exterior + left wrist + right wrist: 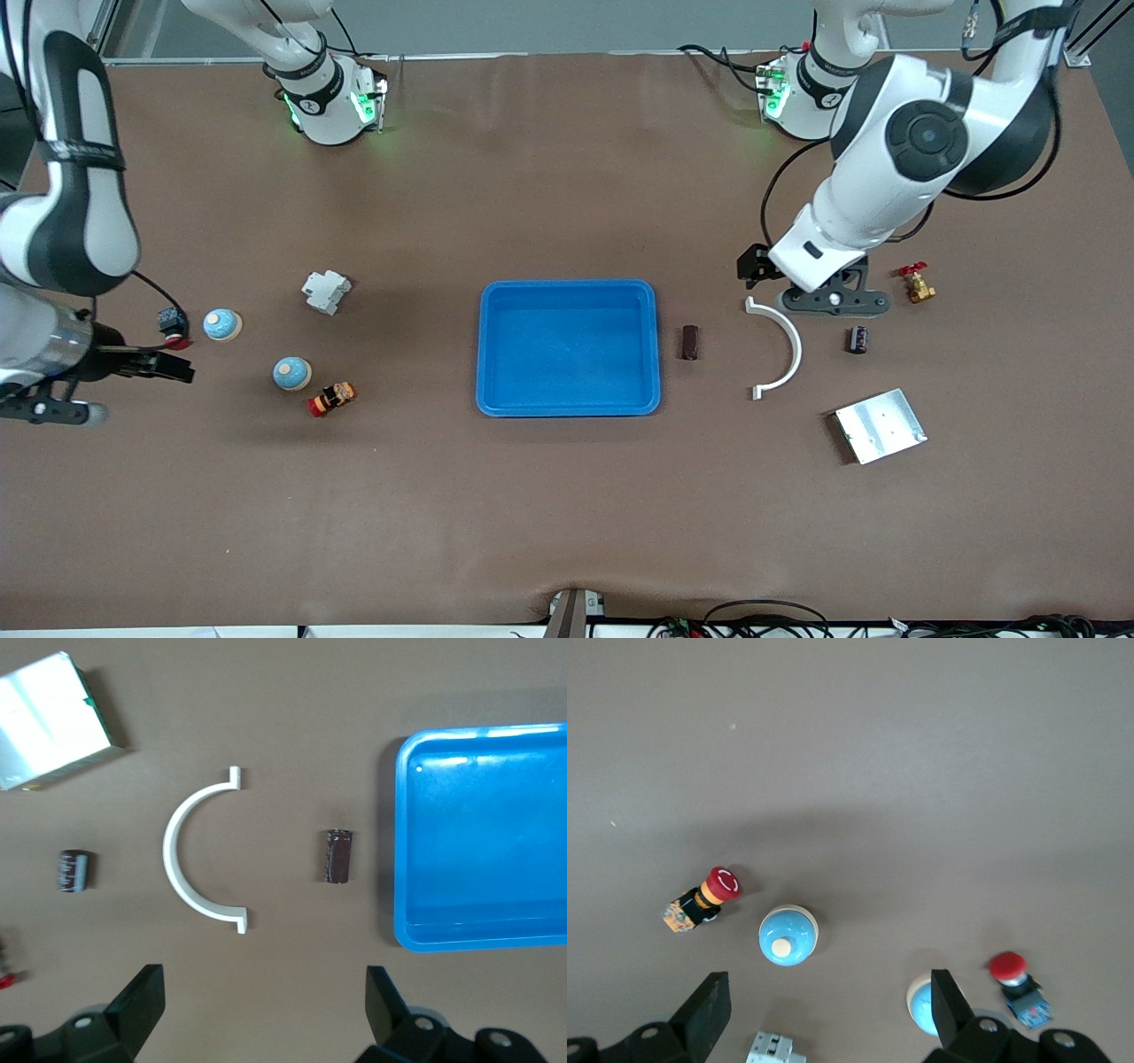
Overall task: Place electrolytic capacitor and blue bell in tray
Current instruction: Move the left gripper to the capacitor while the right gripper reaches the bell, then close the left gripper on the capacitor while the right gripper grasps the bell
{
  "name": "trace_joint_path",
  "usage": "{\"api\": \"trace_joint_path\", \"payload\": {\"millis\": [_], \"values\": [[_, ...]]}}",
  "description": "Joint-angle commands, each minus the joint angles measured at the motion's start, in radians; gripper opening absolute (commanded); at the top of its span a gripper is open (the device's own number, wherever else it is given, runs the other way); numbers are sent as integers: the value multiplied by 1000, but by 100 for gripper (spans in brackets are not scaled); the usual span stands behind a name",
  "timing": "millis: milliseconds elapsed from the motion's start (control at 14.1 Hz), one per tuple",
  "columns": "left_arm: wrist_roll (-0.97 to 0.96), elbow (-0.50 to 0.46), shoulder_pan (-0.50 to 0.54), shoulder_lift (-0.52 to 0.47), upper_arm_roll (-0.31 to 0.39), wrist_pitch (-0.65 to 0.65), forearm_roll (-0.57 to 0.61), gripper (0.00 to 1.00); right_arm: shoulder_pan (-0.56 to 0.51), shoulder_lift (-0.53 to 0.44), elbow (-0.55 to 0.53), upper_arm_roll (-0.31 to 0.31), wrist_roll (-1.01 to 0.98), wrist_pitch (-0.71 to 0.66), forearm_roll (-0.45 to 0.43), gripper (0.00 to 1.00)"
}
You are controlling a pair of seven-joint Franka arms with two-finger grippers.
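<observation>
The bright-blue tray point(647, 347) lies mid-table and holds nothing; its rim also shows in the left wrist view point(403, 850). A brown capacitor point(690, 342) point(337, 856) lies beside the tray toward the left arm's end. A darker capacitor point(858, 339) point(73, 870) lies farther that way. Two blue bells point(221, 324) point(291, 373) stand toward the right arm's end; in the right wrist view one shows whole point(787, 936) and one is half hidden point(920, 1005). My left gripper point(753, 266) point(263, 983) is open and empty over the table by the white arc. My right gripper point(168, 365) point(828, 988) is open and empty beside the bells.
A white arc piece point(780, 350) point(199, 850) lies between the capacitors. A silver plate point(880, 425) and a brass valve point(916, 283) are near the left arm's end. A white breaker point(326, 291), a red emergency-stop button point(331, 399) and a red push button point(173, 328) are near the bells.
</observation>
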Motion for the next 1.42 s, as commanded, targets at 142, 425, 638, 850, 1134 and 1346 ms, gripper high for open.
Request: {"api": "trace_joint_path", "payload": {"millis": [142,425,638,850,1134,1346], "values": [[-45,-26,-21,89,-20,125,-5,100,58,-17,-189,3,-7,175,1,100],[-105,-24,-49,185,-20,213,61,100,87,61,-221,3,-23,254,2,100],[-168,-24,-77,231,-20,234,133,100,90,101,-272,5,-37,350,2,100],[-194,-24,-83,267,-20,289,141,100,93,135,-274,8,-39,399,2,100],[-194,-29,-81,293,-20,337,141,100,88,142,-286,15,-39,403,8,100],[-196,-40,-81,321,-20,375,143,100,85,146,-297,35,-36,406,14,100]]}}
